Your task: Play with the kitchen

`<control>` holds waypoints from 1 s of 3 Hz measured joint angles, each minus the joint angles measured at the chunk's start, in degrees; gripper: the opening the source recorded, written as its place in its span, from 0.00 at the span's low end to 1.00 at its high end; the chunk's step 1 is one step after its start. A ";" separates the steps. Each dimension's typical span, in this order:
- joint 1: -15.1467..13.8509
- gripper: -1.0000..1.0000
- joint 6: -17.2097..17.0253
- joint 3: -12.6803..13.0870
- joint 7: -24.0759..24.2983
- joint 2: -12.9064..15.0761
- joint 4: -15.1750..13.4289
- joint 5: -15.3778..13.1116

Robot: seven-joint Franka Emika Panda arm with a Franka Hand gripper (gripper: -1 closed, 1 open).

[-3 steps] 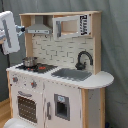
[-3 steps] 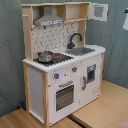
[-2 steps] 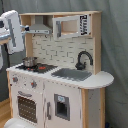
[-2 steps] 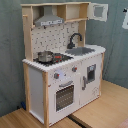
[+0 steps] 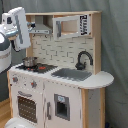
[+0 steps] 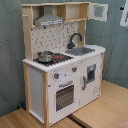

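First exterior view: the kitchen (image 5: 60, 80), seen standing on a wooden floor (image 6: 100, 112) in the second exterior view, is approached from its hob corner, where the steel pot (image 5: 29, 61) is kept, by the arm (image 5: 15, 30), whose tool state cannot be told.

Legible text: none. The white label panel (image 5: 84, 24) on the upper cabinet of the white and light-wood toy kitchen (image 5: 60, 95) carries dark markings, too blurred to read.
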 joint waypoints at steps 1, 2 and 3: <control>-0.89 0.00 2.90 -3.99 -3.72 0.50 -0.19 0.00; -0.88 0.00 5.62 -8.07 -7.41 0.50 -2.17 0.00; -1.18 0.00 8.97 -10.68 -9.35 0.51 -6.08 -0.02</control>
